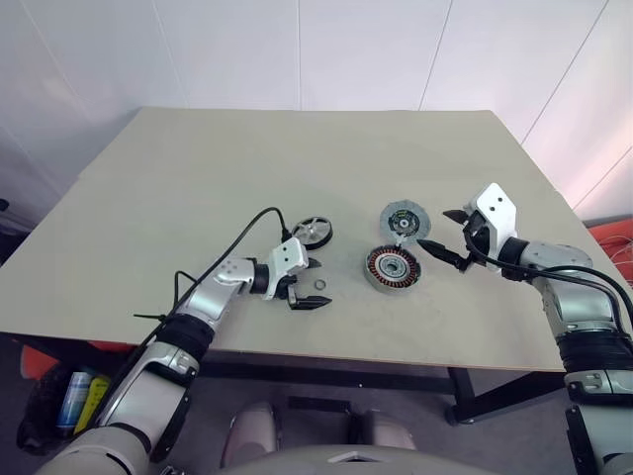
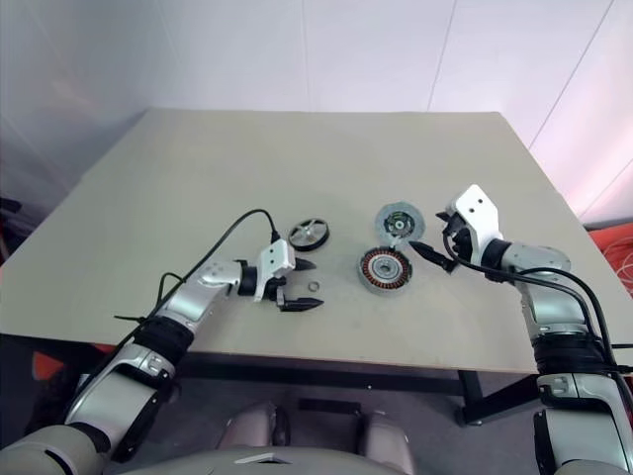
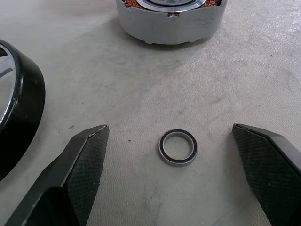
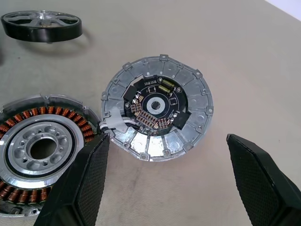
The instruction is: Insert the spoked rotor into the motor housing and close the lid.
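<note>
A: What's around you on the desk (image 1: 178, 188)?

B: A small metal washer (image 3: 178, 147) lies flat between my left fingers (image 3: 84, 165), touching neither. My left gripper (image 1: 309, 284) is spread wide, holding nothing.

A: And the right?

B: My right gripper (image 1: 447, 237) is just as wide open, empty, hovering near the lid (image 4: 157, 113), which lies with its circuit side up.

A: Anything cut off?

B: In the left wrist view the spoked rotor (image 1: 313, 232) is only a black rim at the edge, the motor housing (image 1: 392, 267) a grey wall.

A: Where do they sit?

B: Rotor just beyond my left gripper; housing mid-desk, copper windings ringing a silver centre, the lid just behind it.
</note>
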You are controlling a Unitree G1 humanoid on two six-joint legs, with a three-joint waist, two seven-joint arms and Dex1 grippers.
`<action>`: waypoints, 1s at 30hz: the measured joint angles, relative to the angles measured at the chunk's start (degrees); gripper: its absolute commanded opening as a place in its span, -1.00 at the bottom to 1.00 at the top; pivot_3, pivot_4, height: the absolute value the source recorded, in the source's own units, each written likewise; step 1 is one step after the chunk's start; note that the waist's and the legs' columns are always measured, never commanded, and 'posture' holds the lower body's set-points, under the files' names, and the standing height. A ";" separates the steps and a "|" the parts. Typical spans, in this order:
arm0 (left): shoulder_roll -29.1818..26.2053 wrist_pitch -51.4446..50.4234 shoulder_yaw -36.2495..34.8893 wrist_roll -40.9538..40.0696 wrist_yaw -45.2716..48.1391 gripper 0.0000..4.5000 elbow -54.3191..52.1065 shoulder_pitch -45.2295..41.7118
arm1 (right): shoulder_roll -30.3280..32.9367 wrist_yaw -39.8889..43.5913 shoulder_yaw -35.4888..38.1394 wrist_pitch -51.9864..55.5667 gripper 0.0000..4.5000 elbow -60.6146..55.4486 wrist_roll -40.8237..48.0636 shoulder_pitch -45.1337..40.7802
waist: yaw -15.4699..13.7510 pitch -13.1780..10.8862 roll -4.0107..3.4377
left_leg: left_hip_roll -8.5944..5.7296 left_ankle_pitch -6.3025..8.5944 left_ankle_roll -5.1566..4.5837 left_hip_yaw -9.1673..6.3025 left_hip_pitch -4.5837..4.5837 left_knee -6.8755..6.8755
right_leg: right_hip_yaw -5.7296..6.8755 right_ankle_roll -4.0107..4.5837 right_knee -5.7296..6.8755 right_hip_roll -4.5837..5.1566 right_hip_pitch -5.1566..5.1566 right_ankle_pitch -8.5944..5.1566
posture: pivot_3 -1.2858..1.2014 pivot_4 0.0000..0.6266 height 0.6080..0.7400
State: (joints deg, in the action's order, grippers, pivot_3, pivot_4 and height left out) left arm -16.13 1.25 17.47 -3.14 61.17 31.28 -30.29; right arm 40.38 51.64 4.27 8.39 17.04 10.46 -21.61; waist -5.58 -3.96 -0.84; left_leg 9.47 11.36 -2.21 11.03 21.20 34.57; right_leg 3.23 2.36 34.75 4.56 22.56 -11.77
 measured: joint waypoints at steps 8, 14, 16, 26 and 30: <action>2.14 3.31 -1.47 -0.02 -1.59 0.91 4.38 0.03 | 0.00 0.16 -0.02 -0.43 1.00 0.16 -0.05 -0.80 | -0.08 0.00 0.00 | -0.06 0.00 0.01 0.02 -0.47 0.00 | 0.00 -0.08 -0.14 0.12 -0.50 -0.05 | 0.03 -1.00 1.00; 2.86 3.99 -1.13 0.01 -1.53 0.24 5.20 0.04 | -0.01 0.40 -0.02 -0.55 1.00 0.24 -0.12 -1.59 | -0.03 -0.02 0.03 | -0.17 0.00 0.00 0.03 -0.55 0.00 | 0.21 -0.18 -0.29 0.41 -0.54 -0.10 | 0.03 -1.00 1.00; 2.86 4.02 -1.12 0.07 -1.70 0.24 5.48 0.00 | -0.01 0.40 -0.02 -0.66 1.00 0.24 -0.13 -1.76 | 0.11 -0.03 0.04 | -0.13 0.00 0.01 0.03 -0.55 -0.01 | 0.63 -0.20 -0.50 0.63 -0.58 -0.12 | 0.03 -1.00 1.00; 1.39 4.02 -1.59 0.54 -2.21 0.24 6.28 -0.20 | -0.11 0.32 -0.04 -0.87 1.00 0.23 -0.16 -1.74 | 2.38 -0.66 -1.42 | 0.86 0.11 0.05 -1.08 -1.22 -0.69 | 5.72 -0.70 -3.11 1.85 -3.46 -0.61 | 0.03 -1.00 1.00; 2.50 4.54 -2.40 0.50 -3.96 0.24 6.87 -0.47 | -0.19 0.21 -0.11 -0.88 1.00 0.31 -0.26 -1.56 | -1.00 -0.18 0.95 | -1.02 0.54 1.13 0.60 -1.25 -1.02 | 0.55 -1.00 3.72 2.35 -1.86 -6.10 | 0.03 -1.00 1.00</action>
State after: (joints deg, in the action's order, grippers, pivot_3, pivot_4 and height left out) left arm -13.63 5.79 15.07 -2.64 57.20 38.15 -30.76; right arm 40.19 51.85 4.16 7.51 17.35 10.20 -23.17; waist -6.58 -4.14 0.11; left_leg 8.45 11.90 -1.08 11.64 19.95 33.55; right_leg 3.78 1.36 38.47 6.91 20.70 -17.87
